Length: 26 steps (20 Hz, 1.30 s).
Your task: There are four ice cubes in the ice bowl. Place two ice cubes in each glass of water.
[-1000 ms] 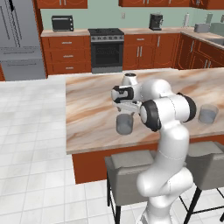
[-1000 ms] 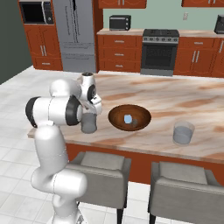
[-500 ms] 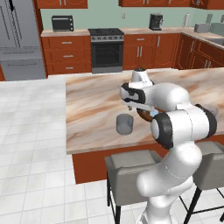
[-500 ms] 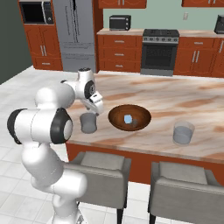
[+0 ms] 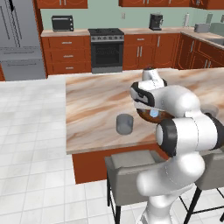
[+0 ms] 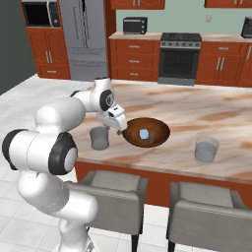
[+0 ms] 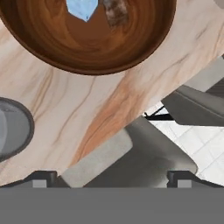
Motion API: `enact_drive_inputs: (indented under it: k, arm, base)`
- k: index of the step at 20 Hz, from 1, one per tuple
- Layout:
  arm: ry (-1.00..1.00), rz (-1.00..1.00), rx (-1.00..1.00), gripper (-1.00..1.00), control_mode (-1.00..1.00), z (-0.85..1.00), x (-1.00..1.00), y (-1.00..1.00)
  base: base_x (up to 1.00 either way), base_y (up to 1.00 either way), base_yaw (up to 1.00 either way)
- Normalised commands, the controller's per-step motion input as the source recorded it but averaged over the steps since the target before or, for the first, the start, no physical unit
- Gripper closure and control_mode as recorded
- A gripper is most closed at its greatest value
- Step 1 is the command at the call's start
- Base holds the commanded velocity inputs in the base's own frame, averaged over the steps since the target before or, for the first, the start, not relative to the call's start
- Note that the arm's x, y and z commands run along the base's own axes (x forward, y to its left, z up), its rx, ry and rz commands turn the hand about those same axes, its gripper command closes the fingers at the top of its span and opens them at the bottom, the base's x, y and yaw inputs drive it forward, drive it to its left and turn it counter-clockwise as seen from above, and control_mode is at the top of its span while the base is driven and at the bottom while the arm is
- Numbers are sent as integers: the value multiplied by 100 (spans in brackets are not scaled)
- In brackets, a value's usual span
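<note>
- Just off the near rim of the ice bowl (image 6: pixel 146 133), my claw (image 6: pixel 119 129) hangs spread wide and holds nothing; in the hand view its two dark tips sit far apart at 6 o'clock.
- Risk: the pale blue ice cube (image 7: pixel 82 8) I can see lies past the bowl's middle, at 12 o'clock in the hand view. If I drop in from here, a finger could catch the rim and shove or tip the bowl.
- Risk: the cube looks small and slick, pale blue and see-through; I judge a skewed pinch would squirt it out across the worktop (image 6: pixel 197 110).
- The bowl is round, shallow, dark brown with a wood grain.
- From the bowl, in the right base view, the near glass (image 6: pixel 99 138) stands at 9 o'clock, just beside it; a careless swing could knock it over.
- The far glass (image 6: pixel 206 149) stands at 3 o'clock, well apart; grey, translucent, short.
</note>
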Motion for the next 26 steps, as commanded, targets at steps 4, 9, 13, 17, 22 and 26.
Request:
enact_drive_inputs:
  k: [4,9,13,17,22,26]
  arm:
    - [20,30,0,-100,-100,15,18,-33]
    - [15,31,0,-100,-100,0,45,-37]
    - [-2,41,3,-100,-100,-15,34,-86]
    - [-14,39,1,-100,-100,-37,42,-46]
    - [-23,32,0,-100,-100,-36,36,-9]
    - [-11,17,0,-100,-100,-26,36,4]
  base:
    - [0,0,0]
    - [0,0,0]
    - [0,0,0]
    - [0,0,0]
    - [0,0,0]
    - [0,0,0]
